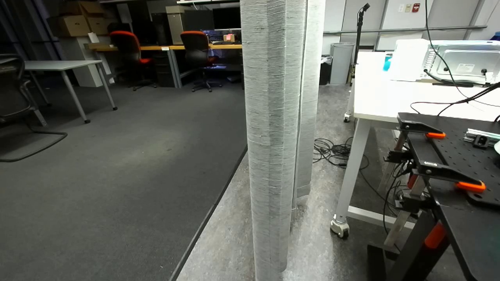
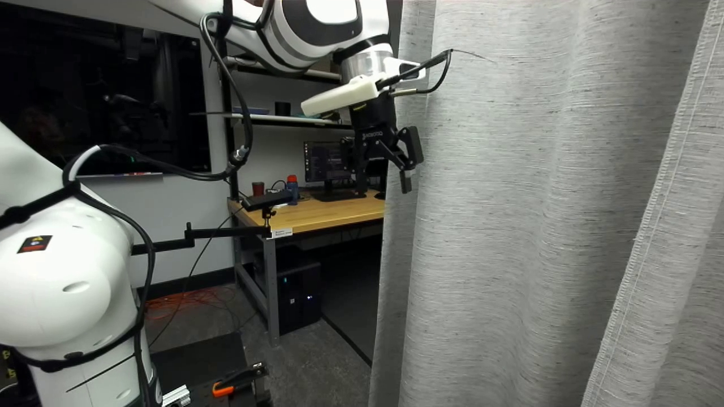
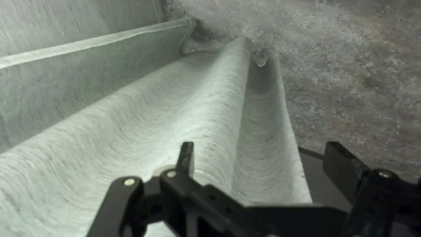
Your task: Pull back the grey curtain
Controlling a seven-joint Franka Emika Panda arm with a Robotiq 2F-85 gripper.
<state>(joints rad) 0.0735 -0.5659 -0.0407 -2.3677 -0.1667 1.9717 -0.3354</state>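
Hanging in vertical folds in both exterior views, the grey curtain (image 2: 509, 198) is running out through the top edge of each, its upper end escaping inspection. In the wrist view its folds are descending toward a mottled grey floor (image 3: 345, 82). The pincer (image 3: 261, 154) is pointing downward just beside the cloth, its fingers (image 3: 343, 168) standing wide apart; contact between either finger and the cloth is proving impossible to judge. The upper part of the white arm (image 2: 322, 28) is being cut off by the top edge of an exterior view. There, the wooden desk (image 2: 334, 215) is losing its right end behind the curtain, and a monitor (image 2: 322, 161) is sitting partly behind the pincer, its text too small to read. Beneath the desk, a black computer (image 2: 297, 294) is standing in deep shadow. In an exterior view, a dark strip (image 1: 209, 214) is separating the grey floor from dark carpet (image 1: 136, 187). Black cables (image 1: 343, 150) are lying tangled near a white wheeled table (image 1: 384, 97), on which a white appliance (image 1: 465, 54) is running past the right edge of the view. A black table (image 1: 472, 234), also cut off, is carrying orange-handled clamps (image 1: 445, 171). Farther back, office chairs (image 1: 194, 45) and cardboard boxes (image 1: 74, 25) are sitting in dim light.
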